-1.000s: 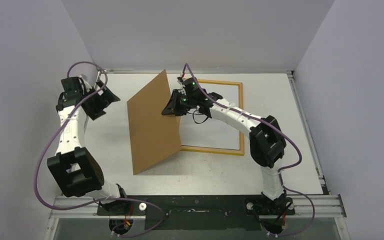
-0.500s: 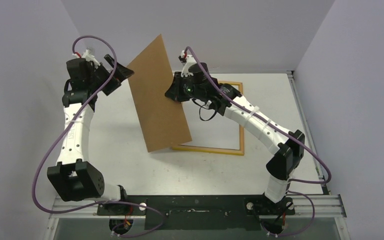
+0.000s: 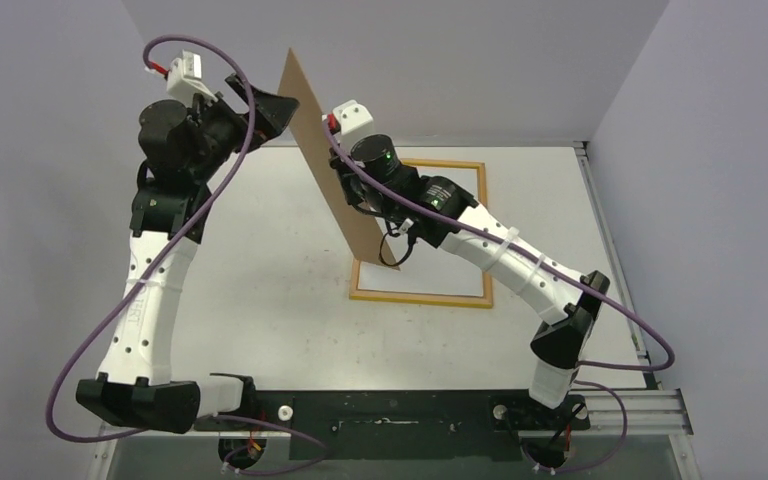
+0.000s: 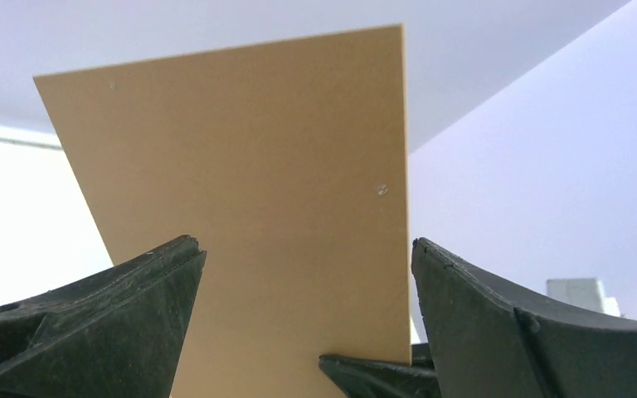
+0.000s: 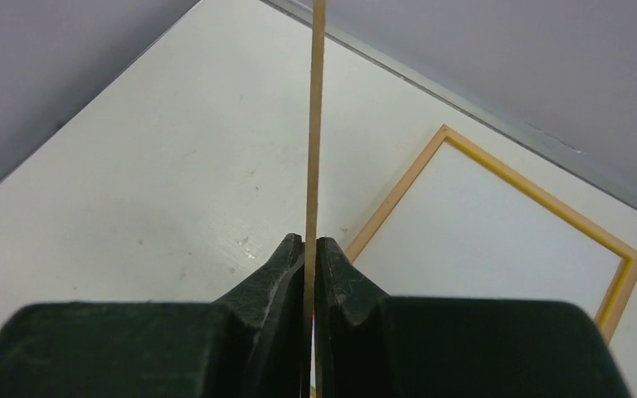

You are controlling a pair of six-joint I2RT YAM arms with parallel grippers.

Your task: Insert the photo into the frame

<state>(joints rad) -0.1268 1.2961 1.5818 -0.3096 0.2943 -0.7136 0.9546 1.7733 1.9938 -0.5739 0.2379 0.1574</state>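
The frame (image 3: 420, 297) lies flat on the table, its light wood back up with yellow on the inner edge; it also shows in the right wrist view (image 5: 406, 186). A plain white sheet (image 3: 432, 262) fills its inside (image 5: 498, 232); no printed side shows, so I cannot tell that it is the photo. My right gripper (image 3: 352, 188) is shut on the brown backing board (image 3: 310, 105) and holds it upright, edge-on, above the frame's left side (image 5: 309, 240). My left gripper (image 3: 278, 108) is open at the board's top corner, with the board (image 4: 249, 166) in front of its spread fingers (image 4: 307, 249).
Grey walls close the table at the left, back and right. The left arm reaches high over the table's left part. The right arm crosses above the frame's right side. A metal rail runs along the near edge (image 3: 390, 405).
The right gripper has lifted the board from leaning over the frame to nearly upright and edge-on. The left gripper has risen and moved right to the board's top corner.
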